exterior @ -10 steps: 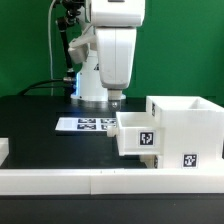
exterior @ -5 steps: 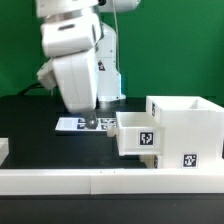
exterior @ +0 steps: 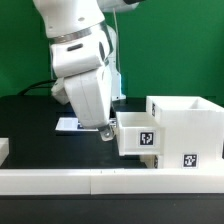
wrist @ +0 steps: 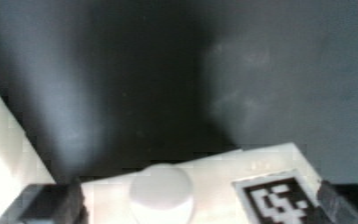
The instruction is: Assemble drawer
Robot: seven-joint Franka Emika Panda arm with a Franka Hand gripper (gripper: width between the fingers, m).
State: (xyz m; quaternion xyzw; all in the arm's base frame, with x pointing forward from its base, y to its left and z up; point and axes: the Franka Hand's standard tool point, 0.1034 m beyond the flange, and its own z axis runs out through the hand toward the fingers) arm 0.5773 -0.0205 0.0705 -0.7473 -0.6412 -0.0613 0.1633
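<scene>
Black table (exterior: 30, 125), tray (exterior: 137, 137) beside fingers (exterior: 104, 133)

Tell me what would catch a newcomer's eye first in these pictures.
The big white robot arm fills the exterior view's upper left, leaning down so its claw hangs just beside the tray. That small tagged tray sticks out of the cube-shaped housing on the exterior view's right, only partly pushed in. A long low white rail runs across the front.
</scene>
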